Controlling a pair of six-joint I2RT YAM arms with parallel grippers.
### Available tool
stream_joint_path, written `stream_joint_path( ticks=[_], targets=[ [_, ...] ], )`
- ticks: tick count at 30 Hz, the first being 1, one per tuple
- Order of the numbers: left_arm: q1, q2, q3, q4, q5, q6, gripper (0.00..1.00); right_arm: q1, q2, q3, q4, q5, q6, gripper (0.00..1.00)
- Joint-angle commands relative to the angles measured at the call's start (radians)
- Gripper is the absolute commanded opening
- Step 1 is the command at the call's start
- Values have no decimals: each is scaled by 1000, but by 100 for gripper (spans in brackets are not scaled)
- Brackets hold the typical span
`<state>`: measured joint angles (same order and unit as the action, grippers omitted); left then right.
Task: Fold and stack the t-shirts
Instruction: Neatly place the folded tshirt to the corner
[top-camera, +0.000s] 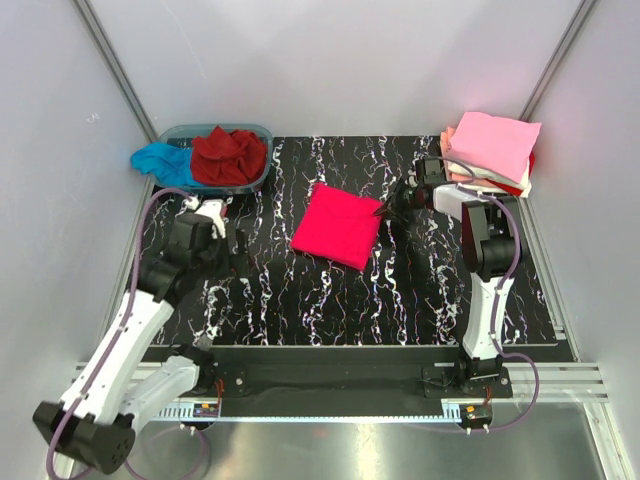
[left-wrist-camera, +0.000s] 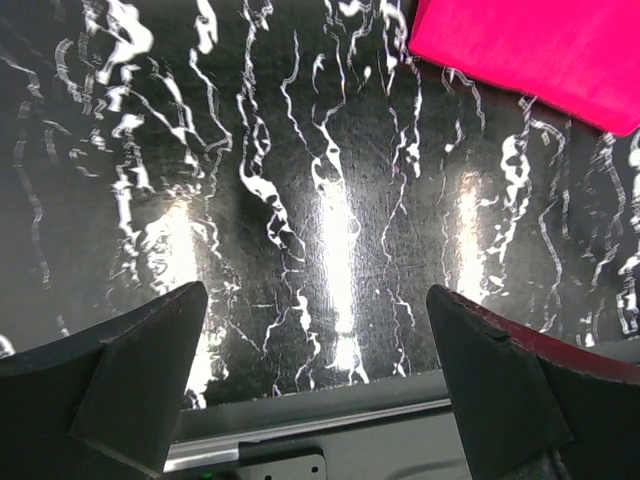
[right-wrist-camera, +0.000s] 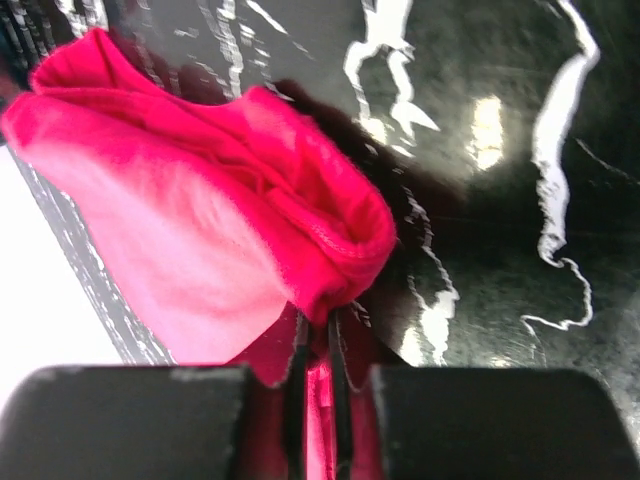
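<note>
- The right gripper (top-camera: 390, 207) is clamped on the right-hand edge of the folded pinkish-red tee (top-camera: 336, 226), with cloth bunched between its fingers.
- The step in hand looks like carrying this tee to the stack (top-camera: 490, 150) beyond its right edge. Lifting it well off the table (top-camera: 300, 300) and laying it flat and square on top should keep the fold.
- The left gripper (left-wrist-camera: 315, 350) hangs left of the tee, fingers spread wide, holding nothing.
- The tub (top-camera: 262, 180), far left of the tee, holds a dark red tee (top-camera: 228, 155). A turquoise tee (top-camera: 158, 160) spills over its outer wall.
</note>
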<state>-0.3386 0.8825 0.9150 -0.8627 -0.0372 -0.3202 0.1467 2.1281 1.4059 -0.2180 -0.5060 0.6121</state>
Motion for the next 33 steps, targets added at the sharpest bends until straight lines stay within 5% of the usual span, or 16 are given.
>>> stream_joint_path(
  ticks=[1, 6, 13, 21, 33],
  targets=[
    [6, -78, 59, -33, -61, -19, 99, -1, -13, 77, -7, -14, -41, 2],
    [4, -171, 24, 42, 31, 6, 99, -2, -82, 168, -171, 69, -121, 0],
    [6, -318, -53, 116, -58, -25, 99, -36, -114, 443, -431, 236, -262, 0],
    [10, -284, -44, 99, -93, -39, 99, -64, -47, 763, -665, 397, -439, 0],
    [98, -272, -44, 100, -98, -40, 99, -139, -22, 1033, -718, 501, -607, 0]
  ],
)
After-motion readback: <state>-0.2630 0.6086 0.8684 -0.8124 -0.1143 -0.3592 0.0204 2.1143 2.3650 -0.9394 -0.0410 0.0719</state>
